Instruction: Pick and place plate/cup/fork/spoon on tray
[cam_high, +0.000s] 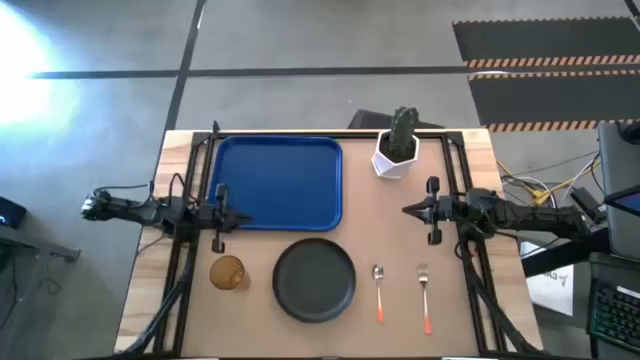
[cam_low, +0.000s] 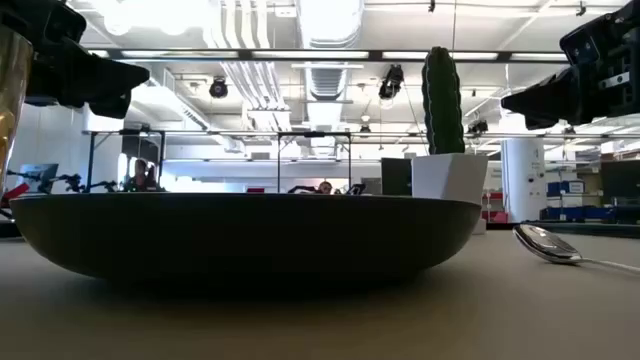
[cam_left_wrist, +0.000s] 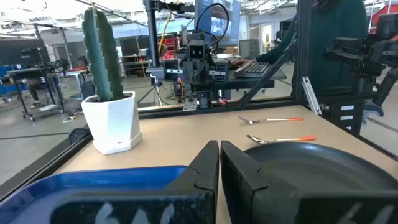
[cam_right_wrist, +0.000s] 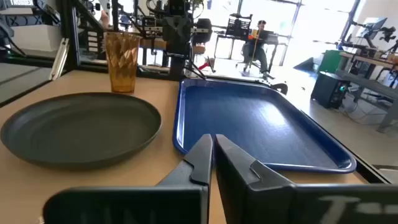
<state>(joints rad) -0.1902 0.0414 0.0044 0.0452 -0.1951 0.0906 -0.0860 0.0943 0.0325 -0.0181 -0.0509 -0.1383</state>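
The blue tray (cam_high: 279, 183) lies at the table's far left. The dark plate (cam_high: 315, 279) rests on its base near the front middle. The amber cup (cam_high: 228, 272) stands upright left of the plate. The spoon (cam_high: 379, 291) and the fork (cam_high: 424, 295) lie flat right of the plate, orange-red handles toward the near edge. My left gripper (cam_high: 228, 213) hovers shut above the tray's near left corner, also seen in the left wrist view (cam_left_wrist: 219, 163). My right gripper (cam_high: 408, 210) hovers shut right of the tray, also seen in its wrist view (cam_right_wrist: 213, 155). Both are empty.
A white pot with a green cactus (cam_high: 398, 146) stands at the far edge, right of the tray. Black frame rails run along the table's left and right sides. A person sits far off in the room beyond the table (cam_right_wrist: 256, 38).
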